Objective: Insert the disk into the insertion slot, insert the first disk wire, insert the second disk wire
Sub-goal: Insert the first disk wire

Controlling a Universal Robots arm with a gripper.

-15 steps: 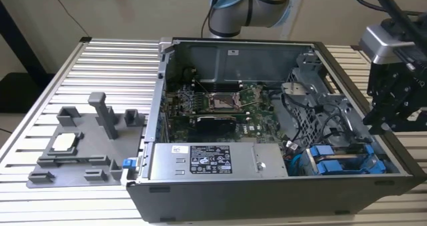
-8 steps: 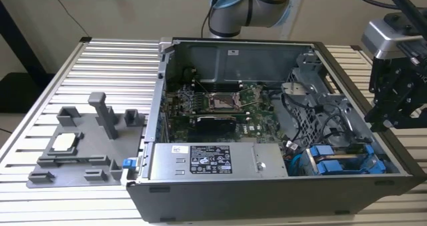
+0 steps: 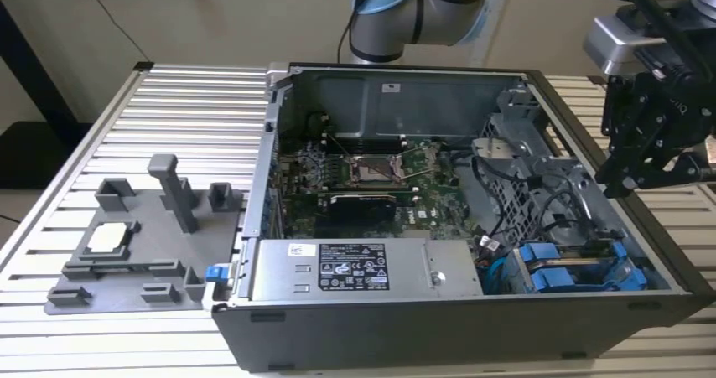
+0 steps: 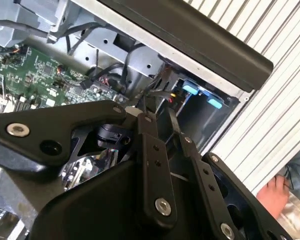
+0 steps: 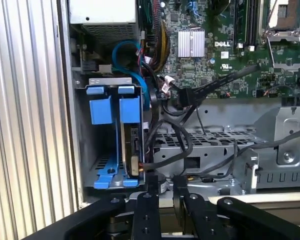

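Your gripper (image 3: 621,181) hangs over the computer case (image 3: 448,336), at its wall on the exterior view's right, above the drive corner. In both wrist views the 2 fingers (image 5: 152,192) stand a narrow gap apart with nothing between them, so the gripper (image 5: 166,182) is slightly spread and empty.

The disk (image 5: 133,142) sits in the insertion slot (image 5: 82,150), on edge, its grey metal side showing below its blue carrier frame (image 5: 130,109). A 2nd blue carrier (image 5: 100,110) sits just beside it in the same bay.

A black cable (image 5: 182,145) loops from the motherboard (image 5: 205,30) side down to the disk's near end, where a brass-coloured tip shows (you cannot tell whether it is plugged in).

On the slatted table (image 3: 190,110), a grey fixture (image 3: 134,252) lies at the exterior view's left, well apart from the gripper.
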